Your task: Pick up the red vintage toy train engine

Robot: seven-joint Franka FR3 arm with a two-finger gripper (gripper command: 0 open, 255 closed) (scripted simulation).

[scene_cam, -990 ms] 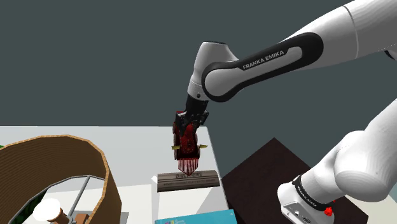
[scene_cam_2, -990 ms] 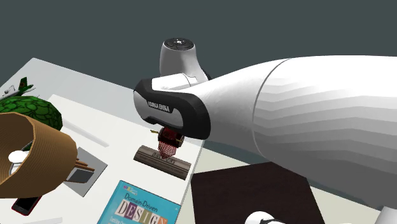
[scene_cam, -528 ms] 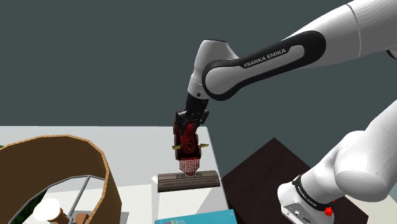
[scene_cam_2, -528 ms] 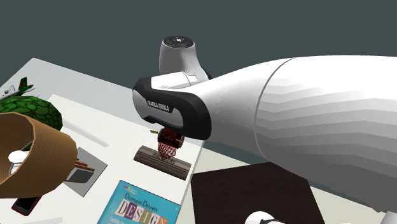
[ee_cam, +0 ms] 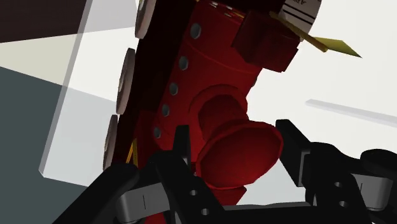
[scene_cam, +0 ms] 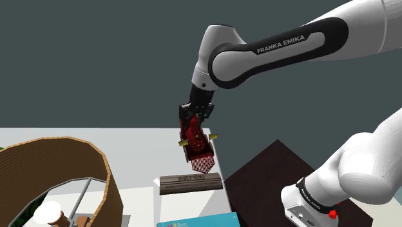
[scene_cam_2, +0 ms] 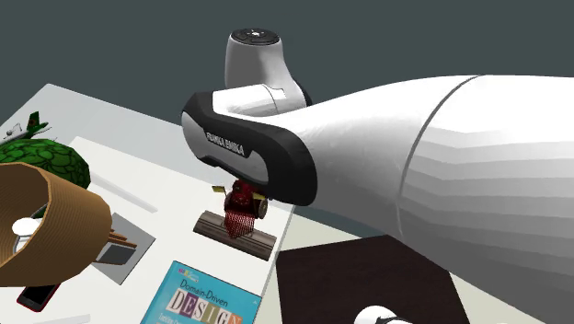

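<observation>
Bright, even light from above, soft pale shadows, deep shade on undersides

The black fingers (scene_cam: 191, 115) clasp the red toy train engine (scene_cam: 196, 145), which hangs tilted below them, grille end down; just beneath it a brown track piece (scene_cam: 191, 182) lies on the white counter (scene_cam: 142, 155); a curved brown lampshade (scene_cam: 84, 158) stands well apart from the fingers, toward the shoulder view's left.

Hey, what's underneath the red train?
A brown slab on the white table lies below the train, which the gripper holds. In the second exterior view, the train covers part of the slab.
</observation>
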